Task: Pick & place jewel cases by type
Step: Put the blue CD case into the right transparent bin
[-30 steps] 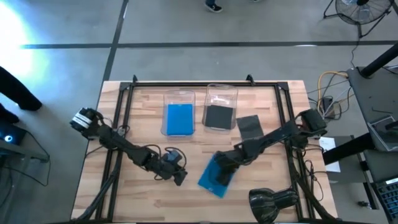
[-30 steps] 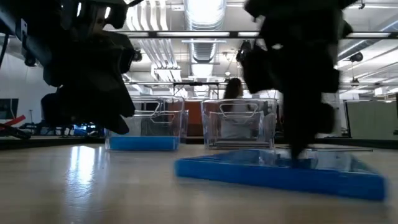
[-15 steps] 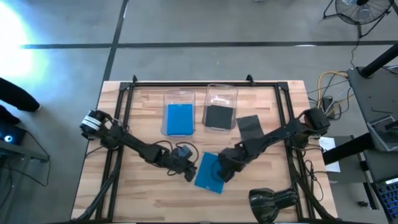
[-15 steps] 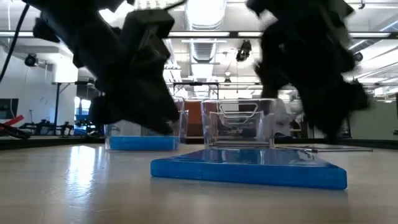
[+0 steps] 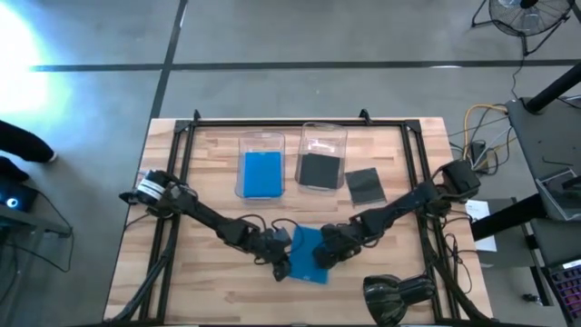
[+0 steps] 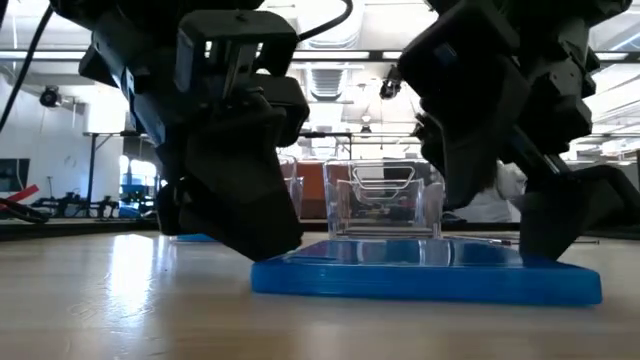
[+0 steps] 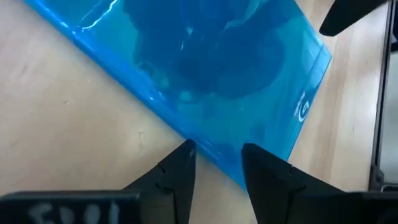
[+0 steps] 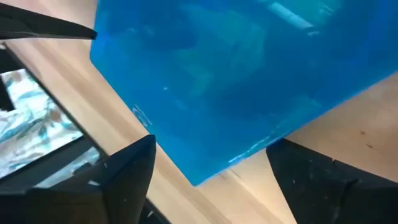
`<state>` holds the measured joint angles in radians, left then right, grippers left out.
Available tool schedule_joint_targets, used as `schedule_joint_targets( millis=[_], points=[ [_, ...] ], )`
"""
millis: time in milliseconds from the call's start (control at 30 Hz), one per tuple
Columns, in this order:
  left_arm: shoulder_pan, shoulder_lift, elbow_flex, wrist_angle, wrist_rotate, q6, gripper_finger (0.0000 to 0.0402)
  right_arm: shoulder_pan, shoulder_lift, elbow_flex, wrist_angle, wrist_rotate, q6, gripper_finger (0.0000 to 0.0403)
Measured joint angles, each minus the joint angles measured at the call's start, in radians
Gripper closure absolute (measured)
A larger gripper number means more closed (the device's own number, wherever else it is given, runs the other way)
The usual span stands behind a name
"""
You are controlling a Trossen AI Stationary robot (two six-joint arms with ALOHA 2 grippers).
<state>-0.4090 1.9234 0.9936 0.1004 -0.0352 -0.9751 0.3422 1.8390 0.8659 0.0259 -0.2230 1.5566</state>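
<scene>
Light source: ceiling strip lights [image 6: 330,20] glow in the low view's background.
Glare: a white patch washes out the floor [image 5: 36,36] at the high view's upper left corner.
Table [image 5: 209,291]: evenly lit pale wood, with a soft sheen in the low view.
Silhouettes: both arms read near-black against the bright room.
Focus: the blue jewel case [image 7: 211,68] is soft at close range in both wrist views; its edge catches thin white highlights.
Shadows: faint, just under the arms.
</scene>
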Motion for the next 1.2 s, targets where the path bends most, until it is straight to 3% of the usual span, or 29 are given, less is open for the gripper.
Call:
schedule_joint_targets(
  millis=[133,367,533,667,833,933,1033,1200],
  points=[
    [-0.006,-0.004,-0.013,-0.018,0.075,0.045,0.0287,-0.012,0.001,0.031,0.007,-0.003,-0.042,0.0095],
    [-0.048,-0.014,-0.075,-0.044,0.124,0.058,0.0287,-0.028,-0.082,0.118,0.042,0.152,-0.185,0.0107],
    [-0.051,-0.013,-0.082,-0.009,0.054,0.043,0.0287,-0.027,-0.023,0.183,0.014,0.125,-0.274,0.0114],
    [-0.043,-0.012,-0.082,0.002,0.003,0.020,0.0287,-0.033,0.047,0.255,0.018,0.041,-0.318,0.0127],
    [-0.057,-0.038,-0.082,-0.034,-0.017,-0.010,0.0288,-0.041,0.068,0.308,-0.048,-0.004,-0.383,0.0206],
    [-0.115,-0.101,-0.100,-0.082,-0.101,-0.051,0.0287,-0.060,0.035,0.310,-0.126,-0.003,-0.427,0.0291],
    [-0.218,-0.202,-0.143,-0.196,-0.275,-0.185,0.0287,-0.081,0.014,0.300,-0.170,0.004,-0.459,0.0372],
    [-0.425,-0.403,-0.142,-0.446,-0.679,-0.588,0.0287,-0.163,-0.085,0.333,-0.160,0.034,-0.487,0.0381]
  ],
)
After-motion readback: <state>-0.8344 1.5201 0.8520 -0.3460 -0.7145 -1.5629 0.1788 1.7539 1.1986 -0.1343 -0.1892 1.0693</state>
